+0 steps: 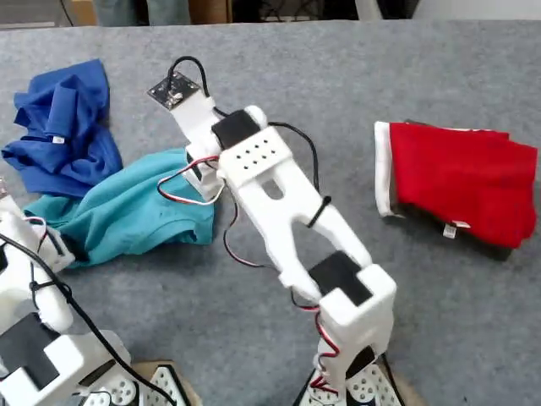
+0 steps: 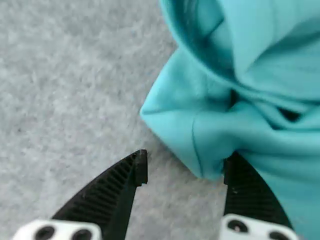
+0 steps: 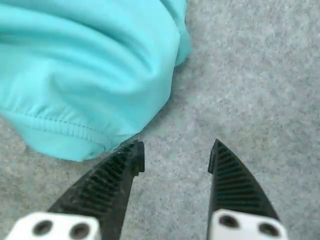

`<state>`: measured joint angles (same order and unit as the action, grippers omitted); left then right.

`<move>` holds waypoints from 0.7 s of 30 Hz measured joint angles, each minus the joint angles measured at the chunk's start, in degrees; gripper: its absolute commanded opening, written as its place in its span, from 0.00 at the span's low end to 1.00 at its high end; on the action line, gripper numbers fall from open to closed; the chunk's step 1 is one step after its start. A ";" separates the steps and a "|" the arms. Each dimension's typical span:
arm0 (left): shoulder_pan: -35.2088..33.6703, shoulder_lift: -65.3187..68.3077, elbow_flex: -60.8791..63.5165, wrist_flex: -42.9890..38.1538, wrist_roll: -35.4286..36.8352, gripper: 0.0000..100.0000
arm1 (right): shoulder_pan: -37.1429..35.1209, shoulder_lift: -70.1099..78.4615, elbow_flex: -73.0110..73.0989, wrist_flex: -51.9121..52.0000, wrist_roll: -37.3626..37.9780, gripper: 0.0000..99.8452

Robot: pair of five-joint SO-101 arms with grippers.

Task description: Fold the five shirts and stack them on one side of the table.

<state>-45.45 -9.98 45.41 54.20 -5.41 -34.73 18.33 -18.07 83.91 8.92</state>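
Both grippers are standing open and holding nothing. The left gripper (image 2: 188,156) is hovering low over the grey table (image 2: 65,75) with its jaws spread around a bunched corner of the teal shirt (image 2: 250,100) — the cloth is touching one finger and lying apart from the other. The right gripper (image 3: 177,144) is hanging at the shirt's opposite end, jaws likewise parted. The stitched hem is lying just beside one finger, and bare table is showing between the two.

From the high view, the teal shirt is lying crumpled left of centre. Its long axis is running from the near left edge toward the middle of the table, so each arm is sitting at its own end of it. The coming grasp is turning on that line. The left gripper is already straddling cloth and probably needs only to close. The right one is looking at bare table and would likely have to shift sideways onto the hem first.

The blue shirt (image 1: 59,123) is lying in a heap just beyond the teal one at the far left, apparently touching its edge, and may get dragged along. The red shirt (image 1: 461,182) is resting folded on a white shirt (image 1: 383,169), well apart on the right side. Loose wires (image 1: 190,190) from the right arm (image 1: 287,211) are drooping over the teal shirt's end — a possible snag once the cloth is lifted.
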 measured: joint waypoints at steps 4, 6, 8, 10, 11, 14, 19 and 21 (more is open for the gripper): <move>4.66 0.00 0.18 -2.81 1.58 0.03 | 0.00 0.97 -2.37 4.13 0.00 0.22; 7.74 0.00 0.18 -3.16 1.85 0.04 | 0.00 0.97 -2.73 5.27 0.00 0.22; 9.76 0.00 0.18 -3.16 1.85 0.03 | 0.00 0.97 -2.73 6.42 0.00 0.22; 10.73 -0.09 0.09 -2.99 1.85 0.03 | 0.00 1.05 -3.60 7.74 0.00 0.22; 10.81 -0.09 -0.44 -2.11 1.85 0.03 | 0.00 1.05 -4.04 8.35 0.00 0.22; 10.90 -2.37 -4.31 3.78 1.67 0.03 | 1.23 1.05 -5.54 10.46 0.00 0.22; 5.54 -9.32 -17.05 16.44 -0.70 0.03 | 5.27 1.05 -7.12 12.75 0.00 0.22; 2.99 -11.96 -22.77 20.22 -0.88 0.03 | 5.89 1.05 -7.12 13.36 0.00 0.22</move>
<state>-42.46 -21.93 22.64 74.42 -6.29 -28.84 19.38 -25.19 97.27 8.92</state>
